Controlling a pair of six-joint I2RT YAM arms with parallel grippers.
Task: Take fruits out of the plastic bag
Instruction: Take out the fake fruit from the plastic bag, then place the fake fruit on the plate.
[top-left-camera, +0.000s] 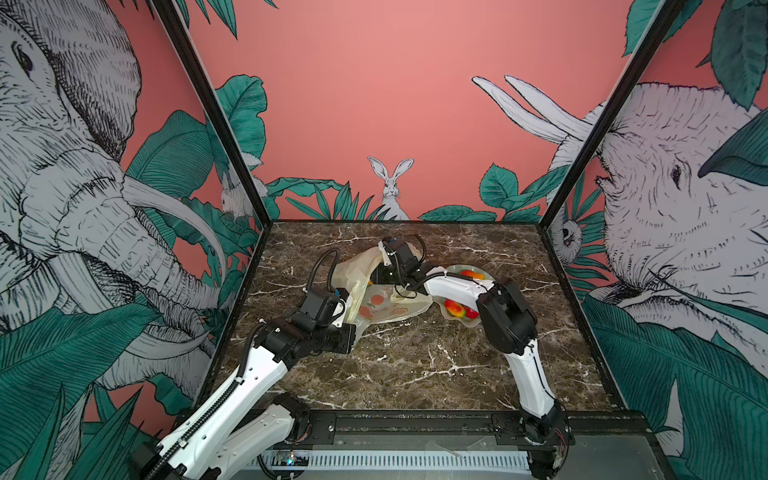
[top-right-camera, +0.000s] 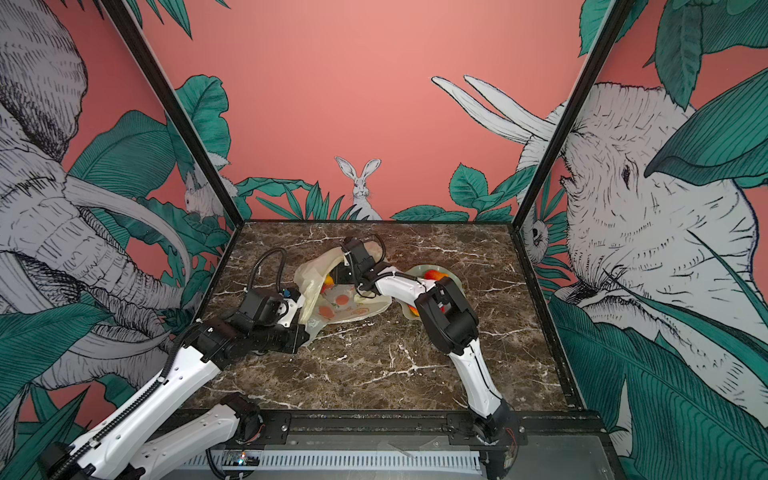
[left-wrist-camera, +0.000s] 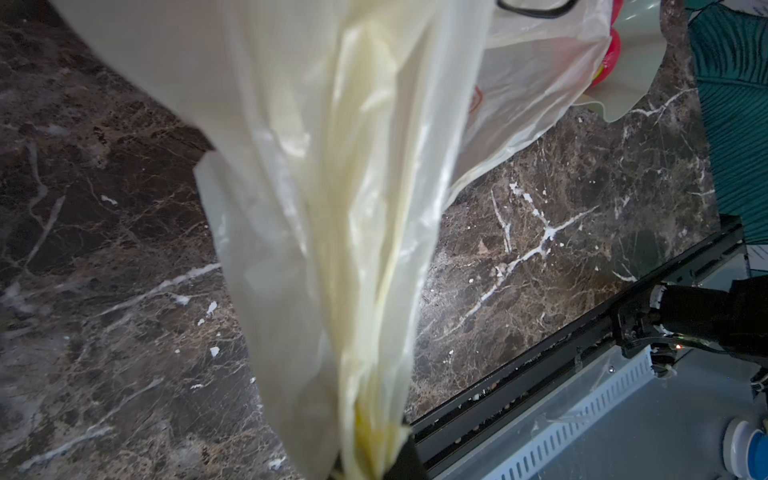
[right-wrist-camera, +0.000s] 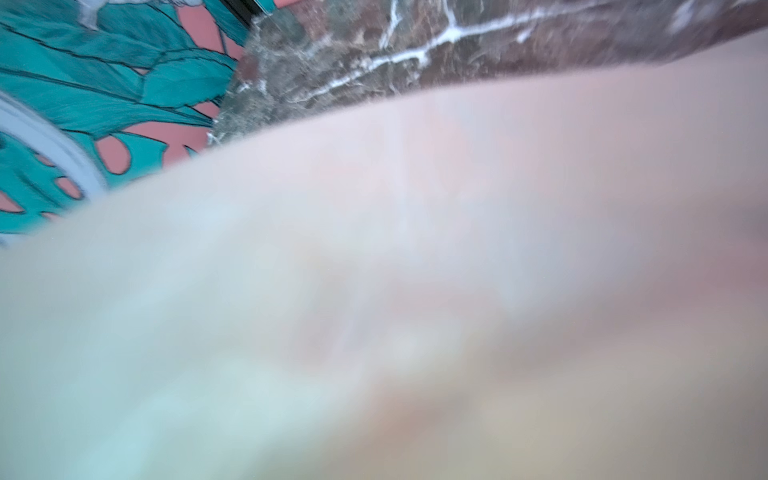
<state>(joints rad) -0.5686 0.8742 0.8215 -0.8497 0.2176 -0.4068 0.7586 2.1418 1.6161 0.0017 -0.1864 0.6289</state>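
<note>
Salmon-pink walls (top-left-camera: 374, 104), printed with line-drawn elephants, a rabbit and teal leaves, stand behind the plastic bag (top-left-camera: 386, 305) and on both sides of it. A dark brown marble table (top-left-camera: 415, 365) with white veins lies under the bag. The bag is crumpled, pale yellow and translucent, with orange-red fruit prints.

Two white and black arms (top-left-camera: 457, 286) reach the bag from the side nearest the camera. A pale green wavy-rimmed dish (top-left-camera: 456, 269) sits just beside the bag on the robot's right and holds red-yellow fruits (top-left-camera: 455, 308). One orange fruit (top-right-camera: 328, 281) shows inside the bag's mouth.

The left gripper (left-wrist-camera: 370, 471) is clenched on a bunched strip of the bag, which is drawn taut. The right gripper (top-left-camera: 379, 275) is pushed into the bag's mouth. Plastic hides its jaws, so I cannot tell whether it grips anything.
</note>
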